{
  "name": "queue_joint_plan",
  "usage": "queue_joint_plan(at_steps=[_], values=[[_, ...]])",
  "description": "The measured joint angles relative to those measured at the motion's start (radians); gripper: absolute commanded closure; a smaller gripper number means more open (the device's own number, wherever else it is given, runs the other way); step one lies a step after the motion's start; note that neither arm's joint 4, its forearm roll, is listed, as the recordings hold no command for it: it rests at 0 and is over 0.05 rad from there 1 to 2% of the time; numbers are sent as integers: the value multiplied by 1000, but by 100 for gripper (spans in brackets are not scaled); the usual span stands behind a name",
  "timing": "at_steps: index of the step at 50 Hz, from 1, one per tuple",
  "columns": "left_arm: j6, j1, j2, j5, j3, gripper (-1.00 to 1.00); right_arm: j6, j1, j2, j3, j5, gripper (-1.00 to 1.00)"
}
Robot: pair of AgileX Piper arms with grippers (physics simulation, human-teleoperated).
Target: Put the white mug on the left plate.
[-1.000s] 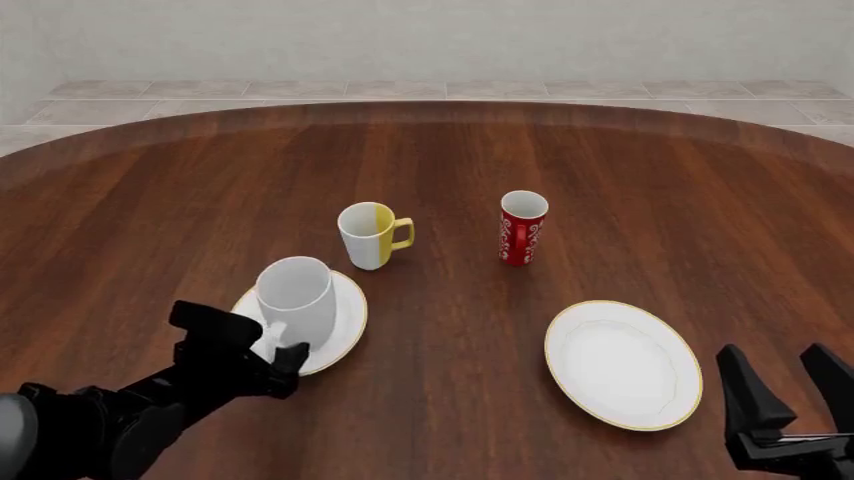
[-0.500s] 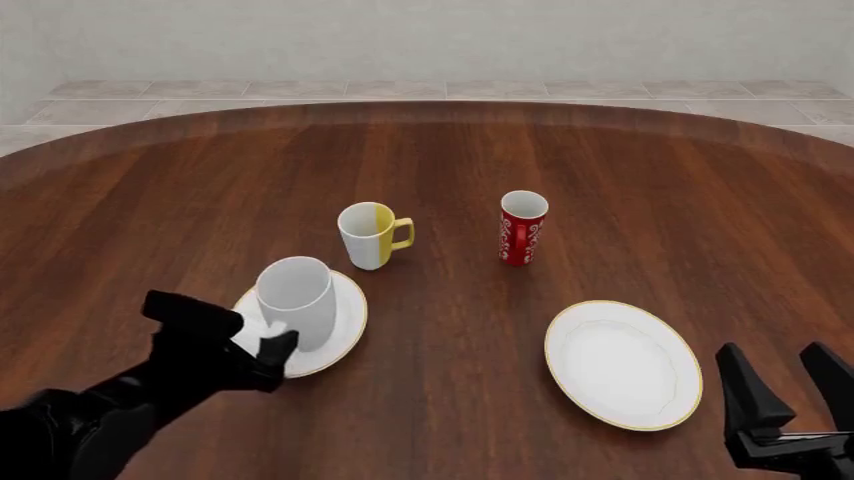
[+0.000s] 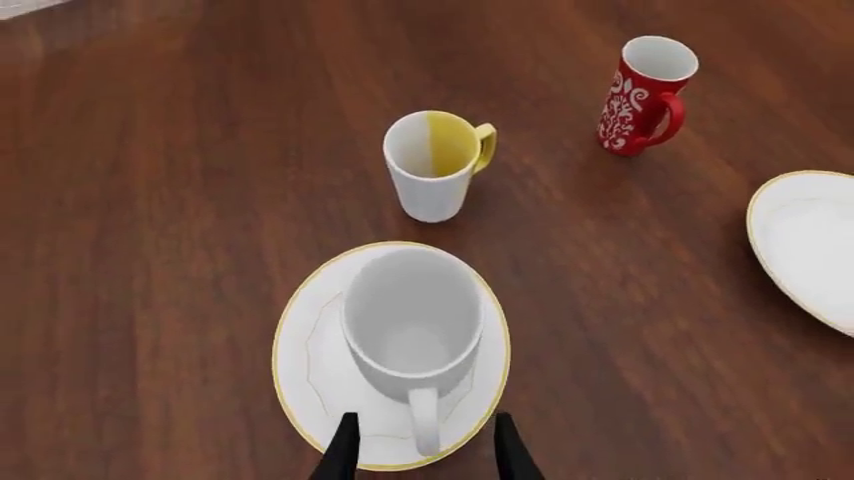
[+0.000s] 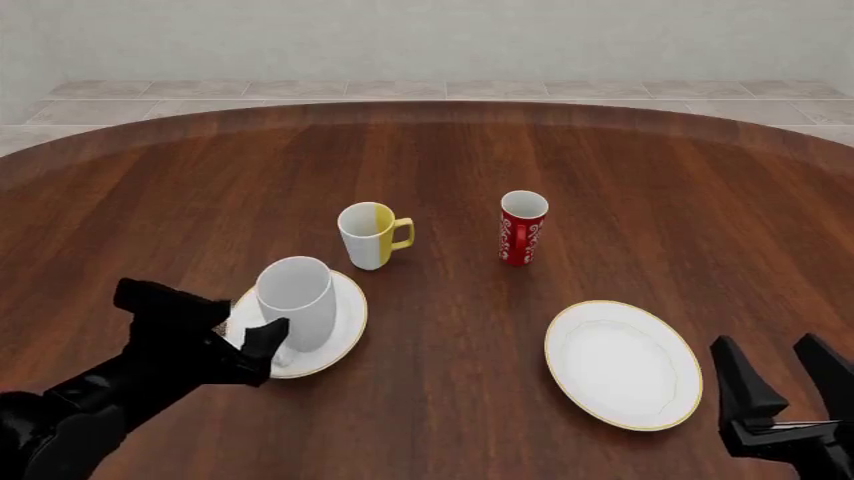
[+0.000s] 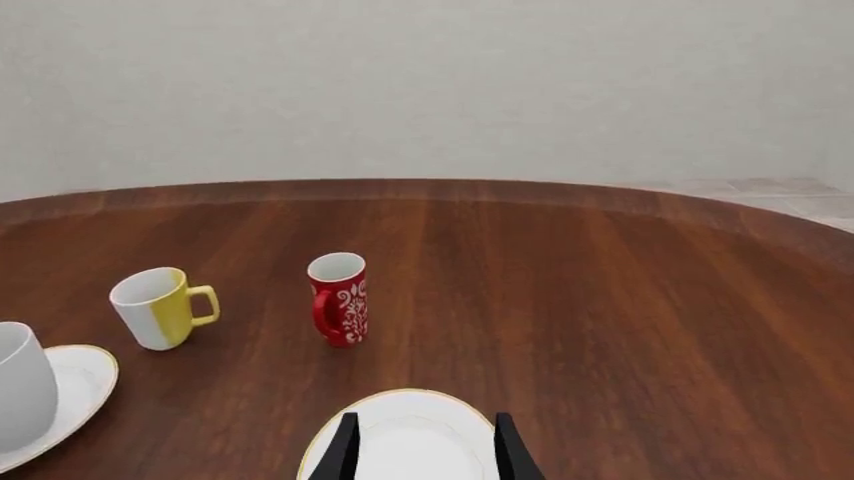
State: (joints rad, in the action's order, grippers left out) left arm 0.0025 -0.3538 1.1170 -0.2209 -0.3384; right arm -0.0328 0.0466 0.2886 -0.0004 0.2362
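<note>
The white mug (image 4: 296,300) stands upright on the left plate (image 4: 350,322), its handle turned toward the left arm. My left gripper (image 4: 216,325) hangs open just short of the mug, on its near-left side, touching nothing. In the left wrist view the mug (image 3: 411,322) sits on the plate (image 3: 307,372). There my left gripper (image 3: 424,458) shows two spread fingertips (image 3: 343,455) on either side of the handle's end. My right gripper (image 4: 782,400) is open and empty at the near right, and its fingertips (image 5: 344,452) hover to the right of the second plate (image 5: 407,432).
A white-and-yellow mug (image 4: 370,235) stands just behind the left plate. A slim red patterned cup (image 4: 522,228) is farther right. The second plate (image 4: 622,364) lies at the near right. The round wooden table's far edge (image 4: 427,108) curves across the back.
My left gripper has moved a little forward at the end of the mug's handle, fingers spread. The mug stays put on the plate. The right arm has barely moved.
</note>
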Motion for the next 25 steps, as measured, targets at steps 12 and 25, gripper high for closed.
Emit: queue_joint_plan(at_steps=[12,25], values=[[6,-11,-64,51,-10,-100,1,1,15,0,13,-100],[7,-27,-131,105,-23,-100,-1,0,-8,0,-8,-100]])
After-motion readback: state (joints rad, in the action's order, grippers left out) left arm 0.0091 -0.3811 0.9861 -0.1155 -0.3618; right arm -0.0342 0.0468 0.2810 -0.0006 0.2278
